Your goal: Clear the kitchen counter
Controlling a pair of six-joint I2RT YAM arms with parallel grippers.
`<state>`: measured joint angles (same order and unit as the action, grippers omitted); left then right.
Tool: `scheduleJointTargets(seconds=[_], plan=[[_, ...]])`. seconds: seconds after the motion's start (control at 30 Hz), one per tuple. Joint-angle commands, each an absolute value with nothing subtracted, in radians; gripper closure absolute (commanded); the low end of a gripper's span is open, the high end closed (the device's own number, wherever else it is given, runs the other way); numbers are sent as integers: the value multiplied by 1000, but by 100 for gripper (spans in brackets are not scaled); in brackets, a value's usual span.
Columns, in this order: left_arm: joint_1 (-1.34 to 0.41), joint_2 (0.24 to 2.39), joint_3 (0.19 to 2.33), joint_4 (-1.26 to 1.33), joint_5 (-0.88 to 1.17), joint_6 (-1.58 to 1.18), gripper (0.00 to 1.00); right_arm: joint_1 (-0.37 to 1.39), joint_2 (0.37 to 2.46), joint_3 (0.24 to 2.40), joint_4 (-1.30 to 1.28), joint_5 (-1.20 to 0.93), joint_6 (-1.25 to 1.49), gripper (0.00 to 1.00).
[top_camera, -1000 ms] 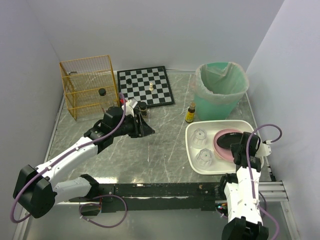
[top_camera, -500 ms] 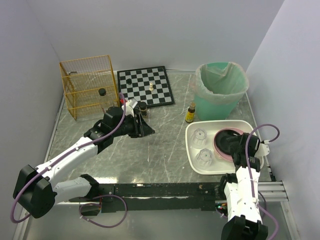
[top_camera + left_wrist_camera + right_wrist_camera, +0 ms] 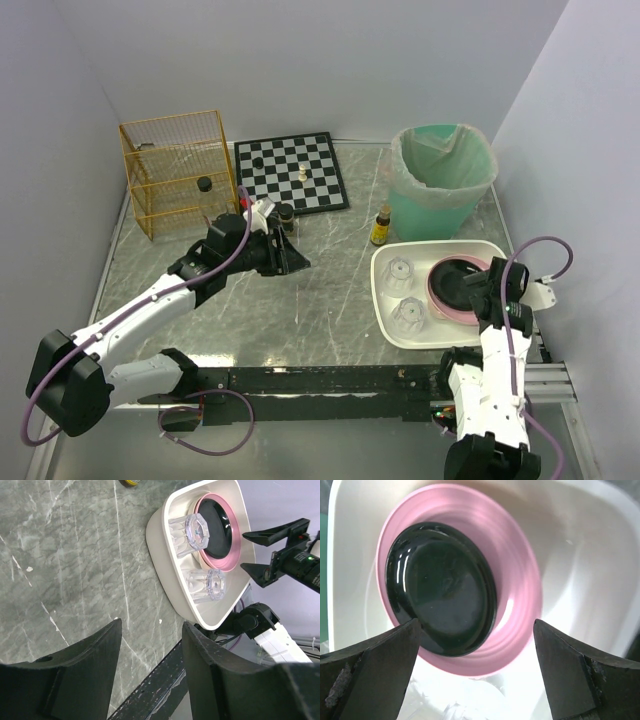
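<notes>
The grey-green marble kitchen counter (image 3: 300, 310) carries a white tray (image 3: 440, 251) at the right. In the tray a black plate (image 3: 440, 587) lies on a pink plate (image 3: 512, 605), with two clear glasses (image 3: 400, 272) (image 3: 410, 314) beside them. My right gripper (image 3: 475, 630) hangs open just above the plates' near edge and holds nothing. Left of centre, my left gripper (image 3: 290, 255) is held well above bare counter (image 3: 75, 555). It is open with nothing between its fingers. A small dark jar (image 3: 286, 214) stands just behind it.
A small bottle with a yellow label (image 3: 380, 228) stands between the tray and a green lined bin (image 3: 443, 185). At the back are a chessboard (image 3: 290, 172) with a few pieces and a yellow wire basket (image 3: 180, 170). Walls close in on three sides.
My right gripper has gone from shut to wide open and has drawn back a little to the right. The black plate rests on the pink plate. The left arm has stayed put.
</notes>
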<state>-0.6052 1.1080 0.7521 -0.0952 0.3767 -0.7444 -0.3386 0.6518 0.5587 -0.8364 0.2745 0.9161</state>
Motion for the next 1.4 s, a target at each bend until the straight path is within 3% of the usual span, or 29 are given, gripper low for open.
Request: scheduleJointTargets(seconds=[0.0,0.2,0.37,0.73,1.07,1.37], plan=[[-601,1083,756,-94,359,-729,43,-344,635,627,-919,341,888,0],[-603,1065,807,-175,270,-686,36,-342,545,693,-870,260,775,0],[-595,1084,859,-224,221,-661,28,-301,609,776,-867,209,716,0],[-526,1085,956,-325,150,-598,23,224,791,868,-888,426,926,0],[-243,1060,1060,-455,172,-509,20,552,890,899,-844,505,948,0],[-213,1039,1121,-522,5,-511,19,727,974,874,-762,505,945,0]])
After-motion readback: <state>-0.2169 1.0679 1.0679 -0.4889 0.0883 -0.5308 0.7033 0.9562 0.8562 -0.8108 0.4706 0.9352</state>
